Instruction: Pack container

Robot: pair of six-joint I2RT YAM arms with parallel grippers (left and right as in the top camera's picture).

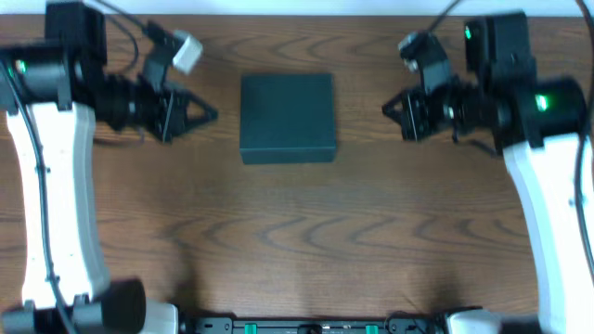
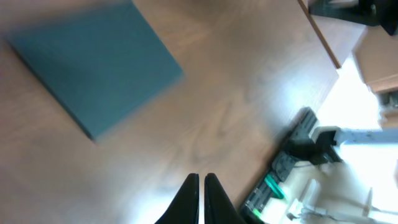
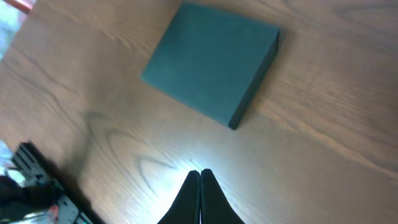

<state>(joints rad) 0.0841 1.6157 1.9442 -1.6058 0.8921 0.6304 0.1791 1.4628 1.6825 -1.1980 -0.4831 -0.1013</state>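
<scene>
Looking down at a dark green container (image 1: 287, 116) lying flat on the wooden table (image 1: 297, 232), lid down. Sits pretty much midway between the two arms, toward the far side of the table from the arm bases.

Off to its left, got the left gripper (image 1: 209, 114) pointing tip-first at the box's left side, near but clearly not touching. Pinched narrow going by the left wrist view, with just a hairline slit between the fingers (image 2: 189, 193) and nothing held. From that camera, shows the container (image 2: 93, 68) up and off to the left, well apart from the tips and a bit blurry.

Same deal on the other side with the right gripper (image 1: 388, 109), aimed at the box's right side, a little farther off than the left one and also not touching. Fingers (image 3: 191, 190) pressed together in the right wrist view, gripping nothing. Catches the container (image 3: 208, 59) out ahead of the tips, turned corner-on, with bare wood in between.

Can't tell from any angle which edge has the hinge.
</scene>
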